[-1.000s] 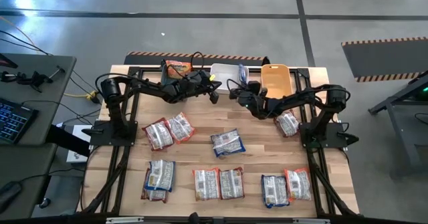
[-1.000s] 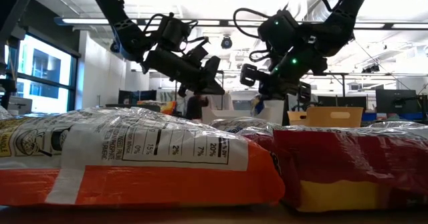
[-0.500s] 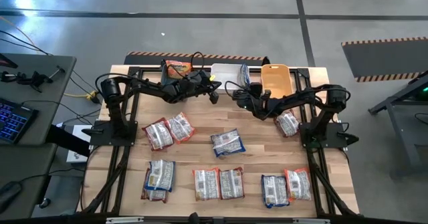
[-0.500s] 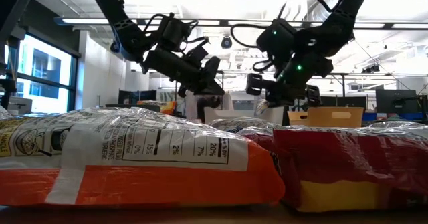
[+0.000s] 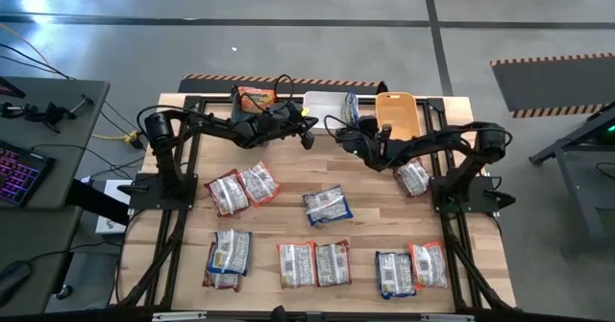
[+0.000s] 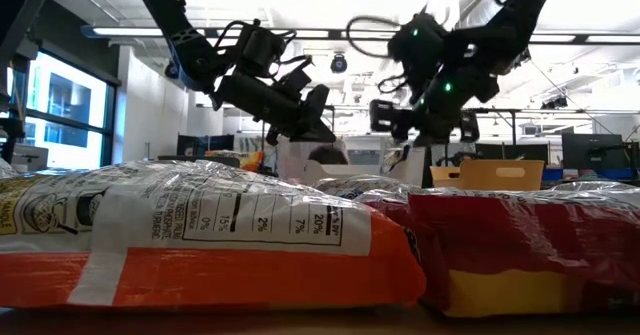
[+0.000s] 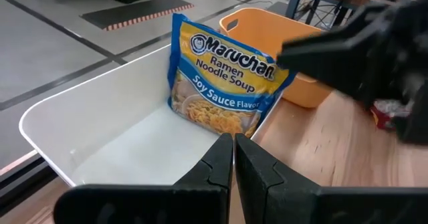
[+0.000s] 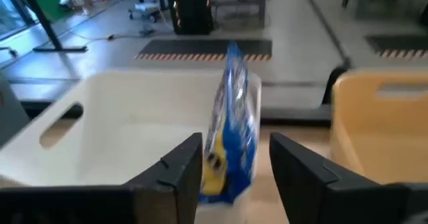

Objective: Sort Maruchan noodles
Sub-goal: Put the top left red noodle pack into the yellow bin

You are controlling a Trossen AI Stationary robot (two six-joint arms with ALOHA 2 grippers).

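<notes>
right gripper [image 8: 231, 167] open, jaws flanking upright blue packet [image 8: 231, 127] in white bin [image 8: 100, 117], upper centre; retreating carelessly could tip it out.

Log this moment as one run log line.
right gripper: fingers open, blue packet released into white bin | left gripper: shut, waiting beside bin
</notes>
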